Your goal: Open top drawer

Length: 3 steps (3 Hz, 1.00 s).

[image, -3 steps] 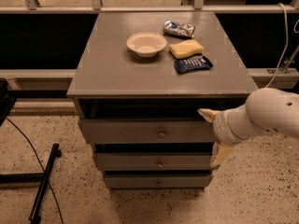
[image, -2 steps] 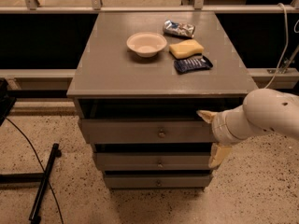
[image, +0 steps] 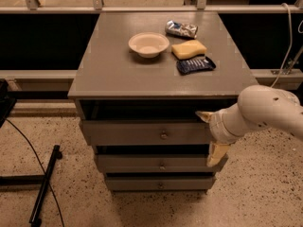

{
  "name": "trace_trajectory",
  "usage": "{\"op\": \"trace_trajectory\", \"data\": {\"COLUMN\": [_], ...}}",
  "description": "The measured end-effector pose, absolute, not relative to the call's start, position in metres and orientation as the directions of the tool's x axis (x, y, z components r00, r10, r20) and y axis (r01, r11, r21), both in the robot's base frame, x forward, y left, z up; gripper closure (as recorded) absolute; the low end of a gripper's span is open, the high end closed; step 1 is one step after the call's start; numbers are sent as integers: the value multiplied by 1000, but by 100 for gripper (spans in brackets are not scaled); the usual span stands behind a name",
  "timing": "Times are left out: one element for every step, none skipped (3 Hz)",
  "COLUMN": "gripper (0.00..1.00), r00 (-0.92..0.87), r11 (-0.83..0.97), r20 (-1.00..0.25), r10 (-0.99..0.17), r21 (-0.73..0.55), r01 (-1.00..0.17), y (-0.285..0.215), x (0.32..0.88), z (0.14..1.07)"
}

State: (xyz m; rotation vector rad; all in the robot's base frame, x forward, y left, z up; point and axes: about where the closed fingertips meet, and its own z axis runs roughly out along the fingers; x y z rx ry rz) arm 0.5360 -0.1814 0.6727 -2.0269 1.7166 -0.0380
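The top drawer point(image: 142, 132) is the widest grey front of the cabinet, just under the tabletop, with a small round metal knob point(image: 164, 135). A dark gap shows above the front. My gripper point(image: 211, 136) is at the drawer front's right end, to the right of the knob. Its two cream fingers stand apart, one point(image: 204, 115) at the front's upper edge, the other point(image: 217, 154) below its lower edge. It holds nothing. Two narrower drawer fronts, the middle one point(image: 156, 164) and the bottom one point(image: 158, 182), sit below.
On the grey tabletop point(image: 113, 74) are a white bowl point(image: 148, 44), a yellow sponge point(image: 188, 49), a dark blue packet point(image: 195, 65) and a silver packet point(image: 181, 29). A black stand and cable point(image: 45, 186) lie on the speckled floor at the left. A railing runs behind.
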Motion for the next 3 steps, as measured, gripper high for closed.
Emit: {"op": "trace_trajectory", "data": {"gripper": [0, 0, 18], "r00": [203, 192, 182], "r11": [-101, -95, -94], "r20": [-263, -256, -247], "r10": [-943, -947, -952], "r21": [-358, -349, -330], "r01": [-928, -932, -939], "y": [-178, -179, -185], "x": [554, 563, 560], "z": [664, 656, 646]}}
